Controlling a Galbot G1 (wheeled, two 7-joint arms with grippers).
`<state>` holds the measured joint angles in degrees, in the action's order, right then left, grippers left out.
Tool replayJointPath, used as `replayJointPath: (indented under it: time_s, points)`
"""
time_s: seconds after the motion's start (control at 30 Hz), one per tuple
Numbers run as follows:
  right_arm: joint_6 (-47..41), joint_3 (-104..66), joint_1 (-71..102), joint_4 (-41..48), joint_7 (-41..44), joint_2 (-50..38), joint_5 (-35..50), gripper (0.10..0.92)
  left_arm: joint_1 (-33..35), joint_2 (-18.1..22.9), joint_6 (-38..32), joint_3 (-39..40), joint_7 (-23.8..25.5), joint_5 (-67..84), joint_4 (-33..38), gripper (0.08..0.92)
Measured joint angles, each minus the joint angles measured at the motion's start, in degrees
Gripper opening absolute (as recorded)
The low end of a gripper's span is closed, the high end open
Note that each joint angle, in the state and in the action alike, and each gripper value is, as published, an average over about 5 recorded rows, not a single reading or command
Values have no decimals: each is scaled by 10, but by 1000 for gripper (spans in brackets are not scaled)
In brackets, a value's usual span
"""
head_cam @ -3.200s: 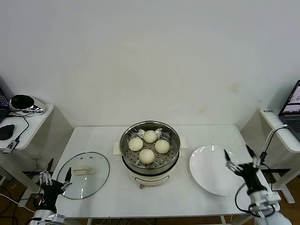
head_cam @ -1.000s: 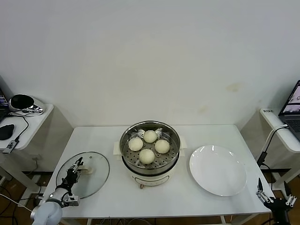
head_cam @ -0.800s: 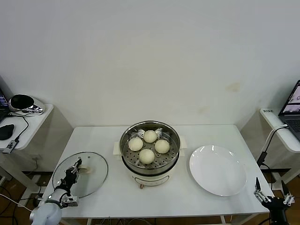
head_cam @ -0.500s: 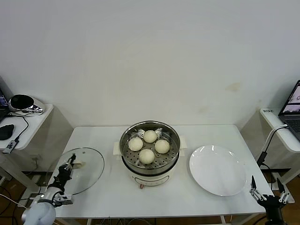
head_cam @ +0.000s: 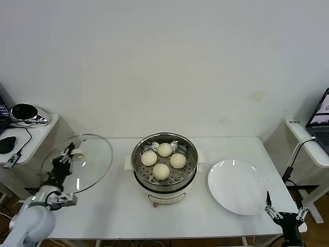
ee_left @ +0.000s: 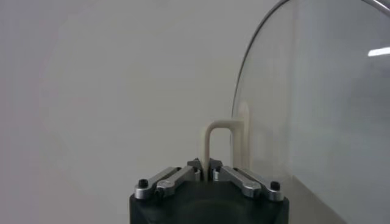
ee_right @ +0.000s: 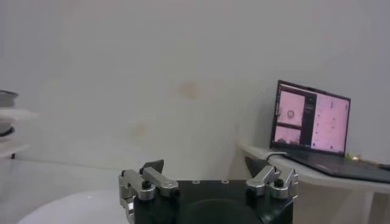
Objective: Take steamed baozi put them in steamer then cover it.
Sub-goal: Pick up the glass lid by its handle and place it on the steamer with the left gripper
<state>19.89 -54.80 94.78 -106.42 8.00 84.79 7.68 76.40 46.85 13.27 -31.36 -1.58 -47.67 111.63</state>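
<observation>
Left gripper [head_cam: 67,154] clamps the cover [head_cam: 85,164] by its handle, tilted, left of the steamer [head_cam: 163,164]; right gripper [head_cam: 284,213] spread, empty.

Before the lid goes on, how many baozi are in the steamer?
4, all on the steamer tray: baozi at the back, left, right, front. None hidden.

In the left wrist view the cover [ee_left: 317,103] runs off the picture's edge, so only part of its glass shows. The right end effector [head_cam: 283,211] sits at the head view's lower edge, its arm cut off. In the right wrist view the plate [ee_right: 67,210] shows only as a blurred sliver.
</observation>
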Motion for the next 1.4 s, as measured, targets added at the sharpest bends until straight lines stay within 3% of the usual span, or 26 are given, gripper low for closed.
replayJointPath:
  time_s: [0.3,0.7,1.03,1.4]
  points:
    - [-9,14,-3,-9,-21,24,-52,823,-129,-13,101,169,39,-2,36,138]
    - [-18,27,-14,-5,-59,44,-127,823,-283,79,205,353,125,-88,2,138]
    - [-18,35,-20,2,-73,48,-155,823,-329,157,234,425,164,-160,-38,138]
    - [-13,42,-21,11,-77,50,-164,823,-337,200,236,453,170,-196,-72,138]
